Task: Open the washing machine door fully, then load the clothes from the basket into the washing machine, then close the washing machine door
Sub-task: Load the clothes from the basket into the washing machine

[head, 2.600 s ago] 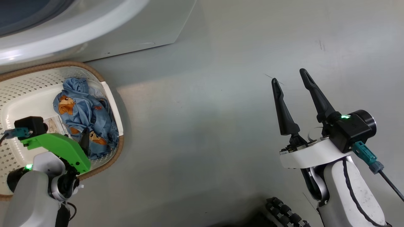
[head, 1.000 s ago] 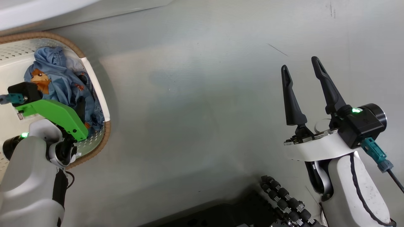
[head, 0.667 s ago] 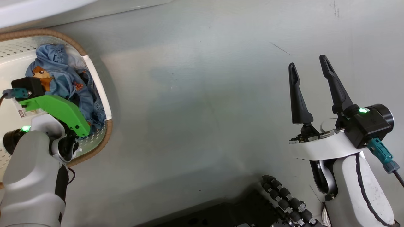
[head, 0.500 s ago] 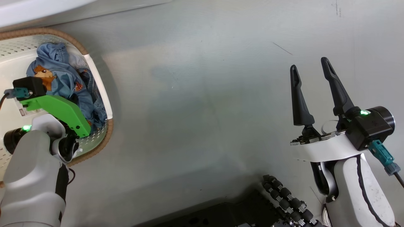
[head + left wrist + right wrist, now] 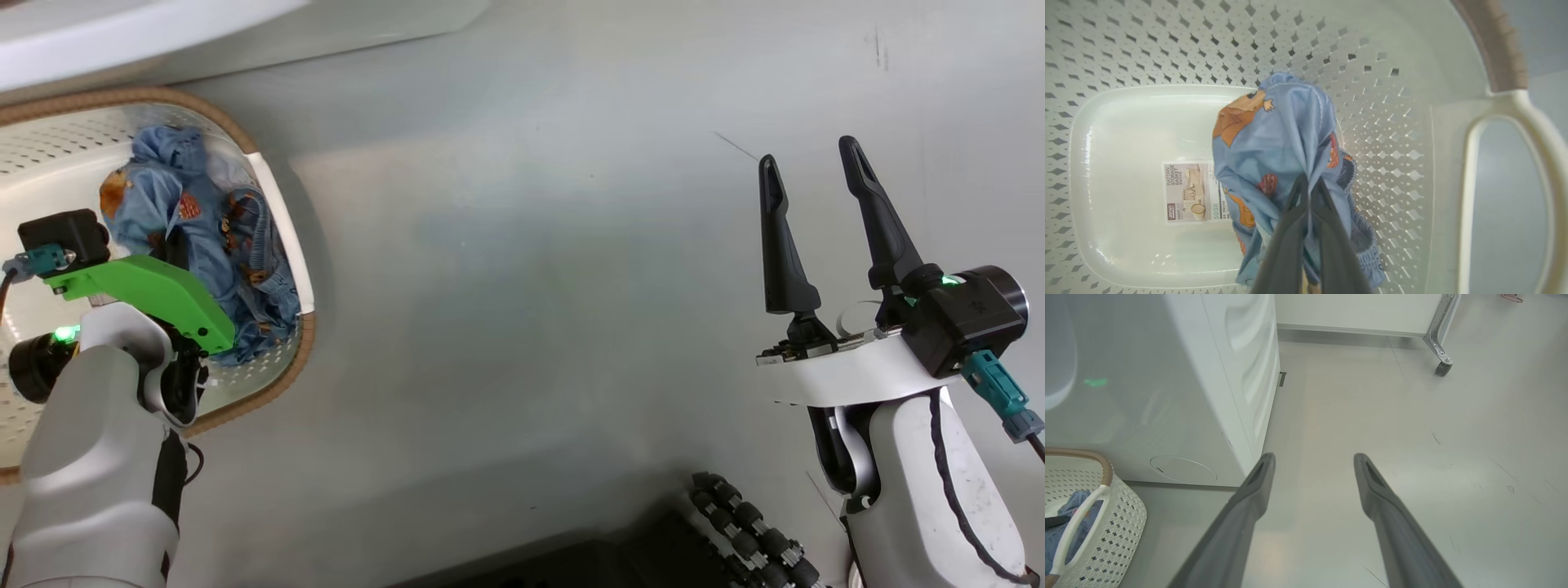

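Cream-white perforated plastic w/ a brown woven rim: the basket sits on the grey floor at head view's left, just below the white washing machine that runs along the top edge. Light-blue clothes w/ orange-brown figures are bunched at the basket's right end, against its wall. The left arm's green wrist cover hangs over the basket, above the fabric. Well apart, at lwr right over bare floor, the right gripper has its fingers spread wide w/ nothing btwn them; a black wheeled base shows at the bottom edge. Left wrist view: the left gripper is inside the basket, both dark fingers pressed together on a fold of the clothes. The fabric is gathered to a peak beyond the tips & drapes down round them; can't tell whether the bundle is off the basket bottom. A paper label lies flat on that bottom, its right edge partly covered by the fabric. The basket's side handle loops at right. Right wrist view: fingers wide apart, empty, pointing over floor past the washing machine's front corner. The basket is at lwr left, close to the machine's front, blue fabric inside. A caster on a metal leg stands far off at top right.
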`<state>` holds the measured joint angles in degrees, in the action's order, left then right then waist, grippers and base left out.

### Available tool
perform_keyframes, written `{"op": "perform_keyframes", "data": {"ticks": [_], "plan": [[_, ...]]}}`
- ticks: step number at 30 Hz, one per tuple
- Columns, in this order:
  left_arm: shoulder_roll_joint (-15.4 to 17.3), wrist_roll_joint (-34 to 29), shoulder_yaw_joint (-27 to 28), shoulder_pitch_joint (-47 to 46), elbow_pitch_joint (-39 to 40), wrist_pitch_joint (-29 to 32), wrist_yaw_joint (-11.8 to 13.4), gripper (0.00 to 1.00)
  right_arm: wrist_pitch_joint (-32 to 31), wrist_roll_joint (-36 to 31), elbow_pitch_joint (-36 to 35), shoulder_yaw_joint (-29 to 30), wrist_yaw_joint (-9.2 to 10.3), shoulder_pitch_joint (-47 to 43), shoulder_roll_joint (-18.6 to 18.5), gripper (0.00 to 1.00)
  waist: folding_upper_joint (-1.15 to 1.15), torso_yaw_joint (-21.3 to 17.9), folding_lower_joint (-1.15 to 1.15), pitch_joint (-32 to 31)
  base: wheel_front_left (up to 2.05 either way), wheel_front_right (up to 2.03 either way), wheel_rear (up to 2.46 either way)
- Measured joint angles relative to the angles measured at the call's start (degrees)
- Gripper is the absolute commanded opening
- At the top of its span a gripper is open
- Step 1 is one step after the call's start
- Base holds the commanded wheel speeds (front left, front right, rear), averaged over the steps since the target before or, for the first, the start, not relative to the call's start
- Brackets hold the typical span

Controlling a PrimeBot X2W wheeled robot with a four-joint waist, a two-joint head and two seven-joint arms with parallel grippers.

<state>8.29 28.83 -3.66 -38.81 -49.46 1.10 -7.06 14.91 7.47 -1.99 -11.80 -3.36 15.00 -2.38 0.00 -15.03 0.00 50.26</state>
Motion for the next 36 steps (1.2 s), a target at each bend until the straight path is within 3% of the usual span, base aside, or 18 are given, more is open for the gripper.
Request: {"op": "perform_keyframes", "data": {"ticks": [12,18,36], "plan": [[-3.4,2.0,1.7,4.6,1.0,-10.0,0.0,0.0,0.0,-0.5,2.4,2.2,-0.13,-0.2,-0.1,1.0,0.0,4.2,0.0,-6.5,0.0,0.0,0.0],[-3.6,2.5,1.8,6.9,2.7,-13.5,0.0,0.0,0.0,-0.6,2.8,2.5,-0.75,-0.7,-0.4,1.0,0.0,6.6,0.0,-9.7,0.0,0.0,0.0],[-5.3,0.7,1.1,14.8,15.1,-15.5,-0.1,0.0,0.0,-1.5,4.0,4.4,-1.89,-3.0,-1.7,1.0,0.0,11.8,0.0,-16.5,0.0,0.0,0.0]]}}
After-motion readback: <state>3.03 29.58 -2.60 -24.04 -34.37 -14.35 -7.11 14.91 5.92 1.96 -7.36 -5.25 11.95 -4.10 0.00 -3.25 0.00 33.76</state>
